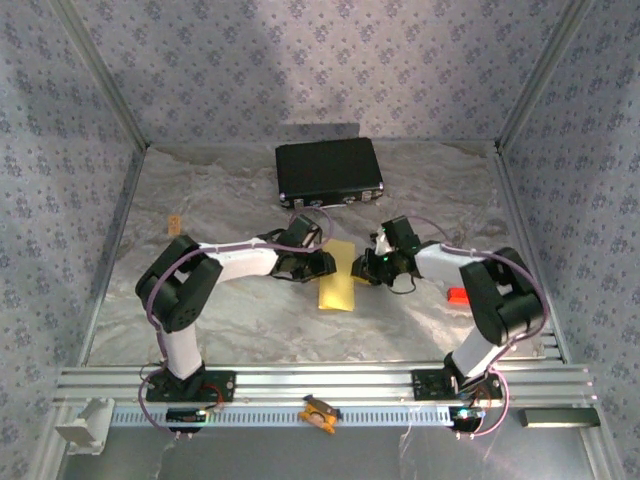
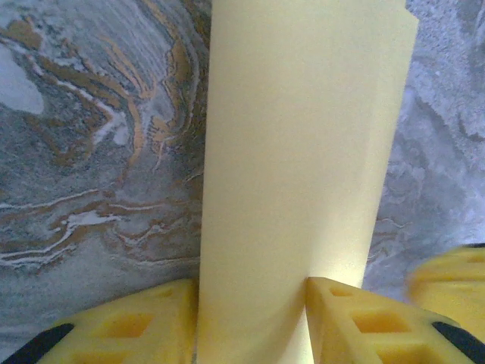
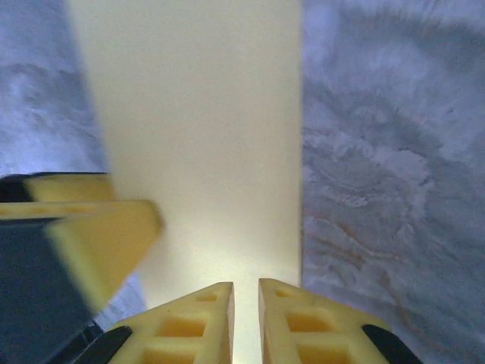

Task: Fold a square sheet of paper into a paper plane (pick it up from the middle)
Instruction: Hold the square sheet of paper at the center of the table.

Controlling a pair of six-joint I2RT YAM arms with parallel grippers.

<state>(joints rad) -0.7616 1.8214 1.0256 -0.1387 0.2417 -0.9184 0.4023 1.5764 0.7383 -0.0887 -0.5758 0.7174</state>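
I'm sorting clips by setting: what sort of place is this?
Most likely a lab test booth, not a home: patterned wall panels in aluminium posts box in a marble-print table, and the left arm and right arm are bolted to a slotted metal rail at its near edge.

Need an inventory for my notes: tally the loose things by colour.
Yellow: 1, folded paper
Black: 1, case
Orange-red: 3, small piece far left, red piece at right, orange piece on the front rail
Total: 5
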